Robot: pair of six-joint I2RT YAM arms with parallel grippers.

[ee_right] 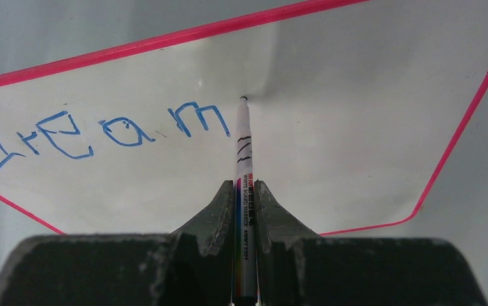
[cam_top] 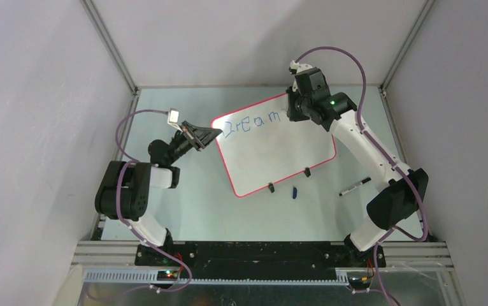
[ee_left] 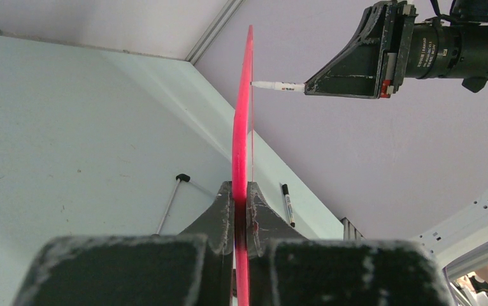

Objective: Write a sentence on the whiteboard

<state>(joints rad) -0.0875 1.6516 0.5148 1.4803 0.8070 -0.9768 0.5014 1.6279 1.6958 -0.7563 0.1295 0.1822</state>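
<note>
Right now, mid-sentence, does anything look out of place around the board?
A blue cap and a black marker lie loose on the table near the whiteboard, which sits skewed in the left gripper. Nothing looks spilled or damaged.

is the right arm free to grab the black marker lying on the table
Probably not yet: its tool is shut on another marker at the whiteboard. The black marker itself lies unobstructed.

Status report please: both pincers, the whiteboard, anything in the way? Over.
Left pincer shut on whiteboard. Right pincer shut on whiteboard marker, tip at board after "Dream". Spare marker, blue cap on table, clear of board.
</note>
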